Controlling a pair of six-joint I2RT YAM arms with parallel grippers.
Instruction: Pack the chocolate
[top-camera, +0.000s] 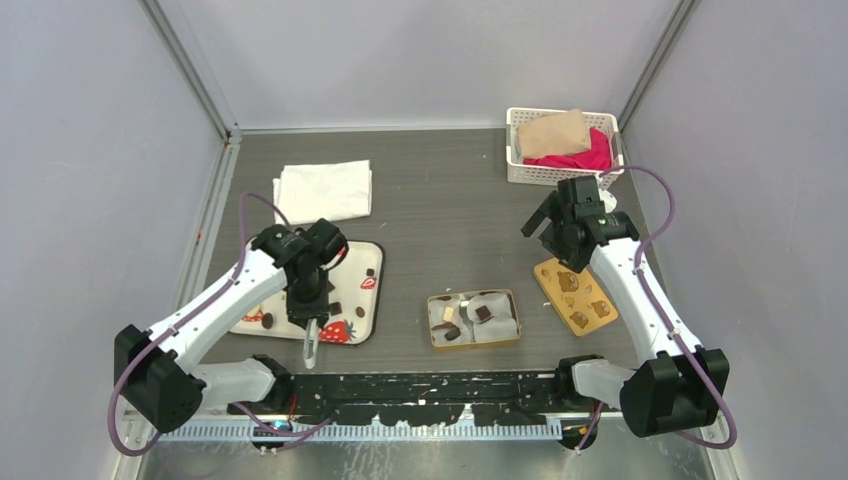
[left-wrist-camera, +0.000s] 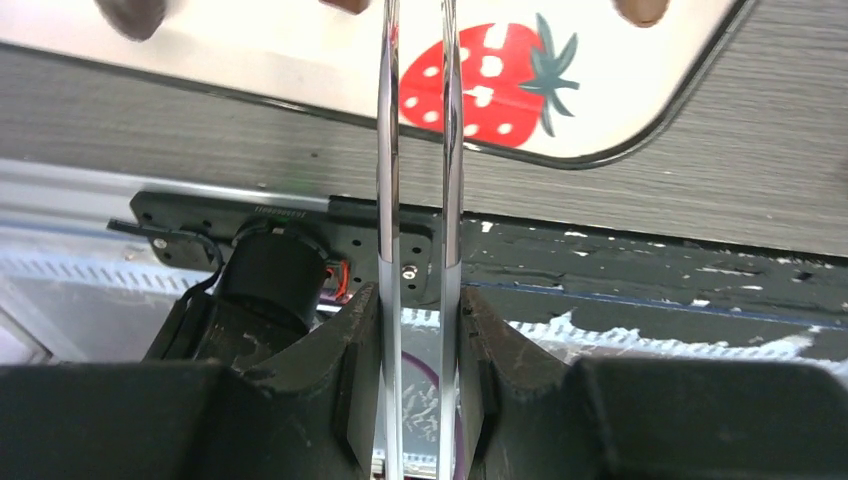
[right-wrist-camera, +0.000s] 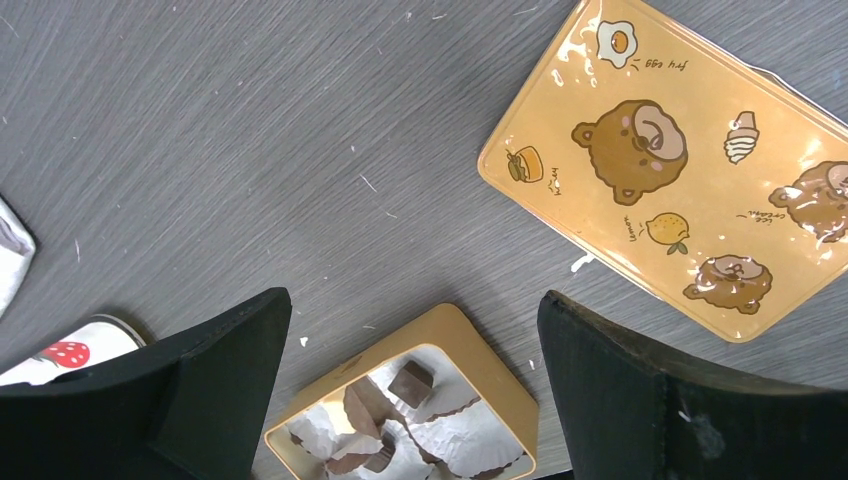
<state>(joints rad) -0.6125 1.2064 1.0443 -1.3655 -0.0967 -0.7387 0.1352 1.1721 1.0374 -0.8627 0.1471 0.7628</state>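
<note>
Several small dark chocolates (top-camera: 267, 320) lie on a white strawberry-print tray (top-camera: 362, 300). Some show at the top edge of the left wrist view (left-wrist-camera: 130, 12). My left gripper (top-camera: 308, 318) hangs over the tray's near edge, shut on metal tweezers (left-wrist-camera: 388, 150), whose tips run out of the wrist view. A golden tin (top-camera: 473, 345) with white paper cups holds a few chocolates (right-wrist-camera: 410, 380). My right gripper (top-camera: 545, 225) is open and empty, high above the table between the tin (right-wrist-camera: 500, 370) and the bear-print lid (right-wrist-camera: 680, 180).
The golden lid (top-camera: 573, 295) lies flat to the right of the tin. A white basket (top-camera: 515, 170) with tan and pink cloth stands at the back right. A folded white napkin (top-camera: 323, 190) lies at the back left. The black base rail (left-wrist-camera: 620, 270) runs along the near edge.
</note>
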